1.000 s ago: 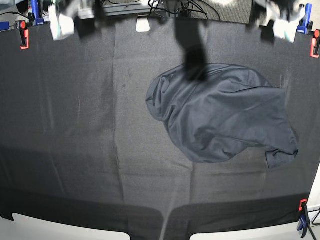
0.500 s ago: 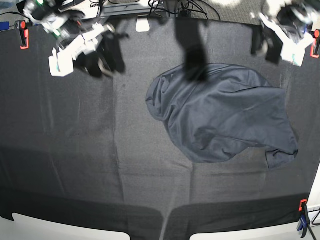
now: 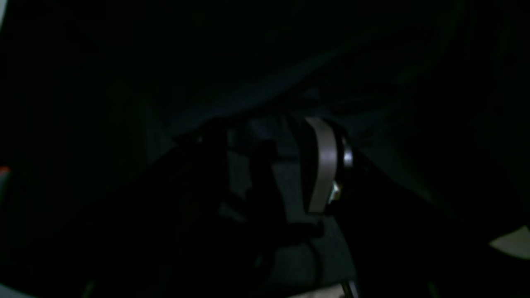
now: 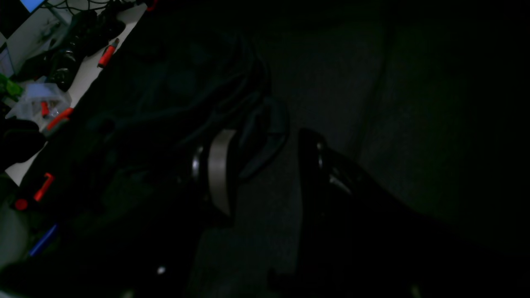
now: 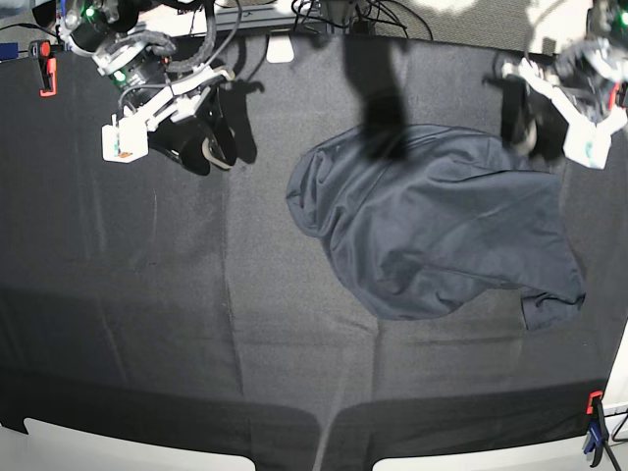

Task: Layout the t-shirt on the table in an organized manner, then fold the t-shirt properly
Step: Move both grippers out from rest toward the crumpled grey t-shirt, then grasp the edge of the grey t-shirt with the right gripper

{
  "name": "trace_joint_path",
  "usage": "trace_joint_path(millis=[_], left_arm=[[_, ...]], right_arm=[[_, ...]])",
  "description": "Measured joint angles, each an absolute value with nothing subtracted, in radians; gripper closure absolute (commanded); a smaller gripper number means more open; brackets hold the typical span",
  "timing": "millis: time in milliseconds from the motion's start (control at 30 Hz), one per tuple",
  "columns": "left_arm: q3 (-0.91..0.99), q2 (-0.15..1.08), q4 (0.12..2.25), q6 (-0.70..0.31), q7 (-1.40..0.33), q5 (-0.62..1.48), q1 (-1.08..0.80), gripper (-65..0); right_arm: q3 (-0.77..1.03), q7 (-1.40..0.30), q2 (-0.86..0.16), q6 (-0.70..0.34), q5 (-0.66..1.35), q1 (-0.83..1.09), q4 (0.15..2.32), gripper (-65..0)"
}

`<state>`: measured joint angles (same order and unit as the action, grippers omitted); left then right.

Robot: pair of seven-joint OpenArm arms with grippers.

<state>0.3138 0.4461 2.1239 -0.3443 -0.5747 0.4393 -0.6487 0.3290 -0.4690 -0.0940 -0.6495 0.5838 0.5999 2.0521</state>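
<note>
While wrist views stay dark, base shows the t-shirt (image 5: 442, 226) crumpled.

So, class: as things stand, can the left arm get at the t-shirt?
Probably yes: the left gripper hangs open by the t-shirt, at its far edge, with nothing between them.

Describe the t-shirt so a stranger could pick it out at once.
Start from the wide table draped in creased black cloth. On its right half, in the base view, lies one crumpled, rounded heap: the t-shirt. Its bluish grey colour and soft wrinkles set it apart from the flat black cloth beneath.
</note>
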Motion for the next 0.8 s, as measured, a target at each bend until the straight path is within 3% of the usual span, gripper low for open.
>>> trace_joint_path(millis=[467,733,800], left_arm=[[0.313,0.446,2.124,-0.347,-0.583,0.359,-0.375,-26.9],[0.313,0.446,2.124,-0.344,-0.706,0.445,-0.356,-26.9],[0.313,0.444,2.124,-0.344,-0.754,0.473,-0.356,-26.9]], right_arm=[[0.330,-0.460,-0.073,-0.650,0.580,0.426,2.051,-23.6],[0.330,-0.596,-0.073,-0.651,0.580,0.402,2.051,-23.6],[0.330,-0.710,-0.073,-0.651,0.586,0.399,2.051,-23.6]])
